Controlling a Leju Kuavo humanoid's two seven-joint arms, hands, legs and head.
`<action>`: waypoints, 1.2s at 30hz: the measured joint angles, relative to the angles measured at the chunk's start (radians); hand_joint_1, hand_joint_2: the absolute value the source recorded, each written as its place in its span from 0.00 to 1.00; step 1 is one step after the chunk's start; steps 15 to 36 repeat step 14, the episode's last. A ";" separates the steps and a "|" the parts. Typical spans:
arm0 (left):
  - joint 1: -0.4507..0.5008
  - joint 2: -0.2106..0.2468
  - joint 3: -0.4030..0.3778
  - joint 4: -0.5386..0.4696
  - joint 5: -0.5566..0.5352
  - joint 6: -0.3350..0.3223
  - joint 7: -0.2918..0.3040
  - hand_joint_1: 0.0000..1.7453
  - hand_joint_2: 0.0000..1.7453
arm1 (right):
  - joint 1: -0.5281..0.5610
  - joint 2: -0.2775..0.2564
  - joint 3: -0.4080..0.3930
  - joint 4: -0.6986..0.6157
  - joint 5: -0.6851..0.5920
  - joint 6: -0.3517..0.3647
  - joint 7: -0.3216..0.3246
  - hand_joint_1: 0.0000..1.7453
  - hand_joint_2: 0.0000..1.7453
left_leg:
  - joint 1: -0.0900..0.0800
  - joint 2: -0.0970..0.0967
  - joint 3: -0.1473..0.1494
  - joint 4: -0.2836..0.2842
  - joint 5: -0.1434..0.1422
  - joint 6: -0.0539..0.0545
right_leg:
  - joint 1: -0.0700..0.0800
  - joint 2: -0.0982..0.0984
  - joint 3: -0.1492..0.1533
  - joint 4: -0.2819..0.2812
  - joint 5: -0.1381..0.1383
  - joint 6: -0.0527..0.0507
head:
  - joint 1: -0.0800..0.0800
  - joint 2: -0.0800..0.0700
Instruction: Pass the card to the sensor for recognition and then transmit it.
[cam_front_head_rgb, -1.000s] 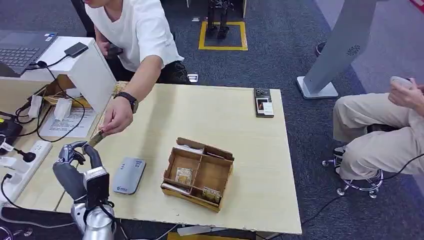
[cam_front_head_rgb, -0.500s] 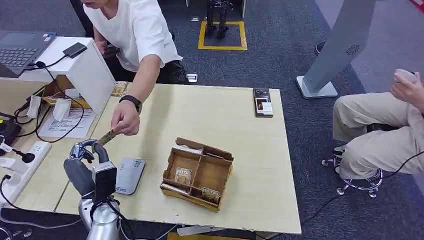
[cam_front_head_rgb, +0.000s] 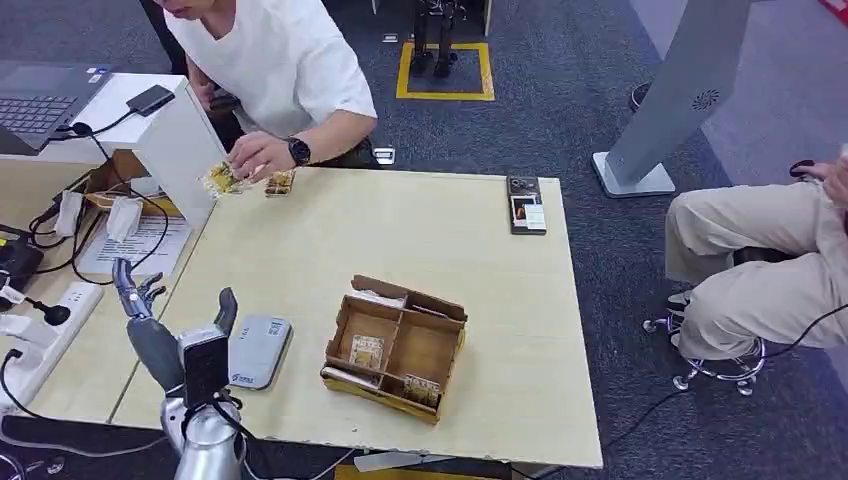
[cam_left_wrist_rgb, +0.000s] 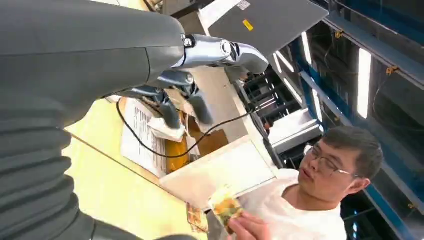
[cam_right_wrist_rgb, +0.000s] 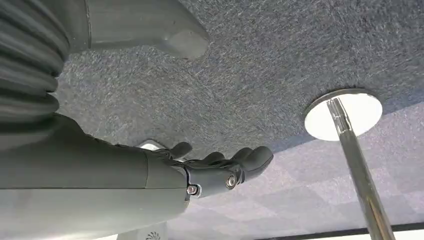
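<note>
The left robot hand (cam_front_head_rgb: 155, 325) is raised above the near left corner of the pale wooden worktop (cam_front_head_rgb: 400, 240), fingers (cam_left_wrist_rgb: 192, 102) spread apart and grasping nothing. It is just beside the grey card sensor (cam_front_head_rgb: 257, 351), which lies flat on the worktop close to the near edge. The card (cam_front_head_rgb: 220, 180) is at the far left corner of the worktop, pinched in the hand of a person in a white shirt (cam_front_head_rgb: 262, 152) who leans in from the far side; a second card (cam_front_head_rgb: 280, 183) lies on the worktop just beside that hand. A wooden box with compartments (cam_front_head_rgb: 395, 347) sits near the middle of the worktop, with cards in several of its sections. A dark phone-like device (cam_front_head_rgb: 526, 204) lies at the far right edge. A second person in beige trousers (cam_front_head_rgb: 750, 270) is seated to the right. The right robot hand (cam_right_wrist_rgb: 220, 167) hangs over grey carpet, fingers loosely extended and empty.
</note>
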 joint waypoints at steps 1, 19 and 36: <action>0.000 0.000 -0.003 -0.006 0.006 0.000 -0.002 0.00 1.00 | 0.000 0.000 0.000 0.000 -0.003 0.000 0.000 0.00 1.00 | 0.000 0.000 0.000 0.000 0.000 0.000 | 0.000 0.000 0.000 0.000 0.000 0.000 | 0.000 0.000; 0.077 0.000 -0.081 -0.242 0.136 0.000 -0.005 0.00 1.00 | 0.011 0.004 0.000 -0.035 -0.055 0.000 0.049 0.00 1.00 | 0.000 -0.001 -0.001 0.000 0.000 0.000 | 0.000 -0.001 0.000 0.000 0.000 0.000 | 0.000 0.000; 0.077 0.000 -0.081 -0.242 0.136 0.000 -0.005 0.00 1.00 | 0.011 0.004 0.000 -0.035 -0.055 0.000 0.049 0.00 1.00 | 0.000 -0.001 -0.001 0.000 0.000 0.000 | 0.000 -0.001 0.000 0.000 0.000 0.000 | 0.000 0.000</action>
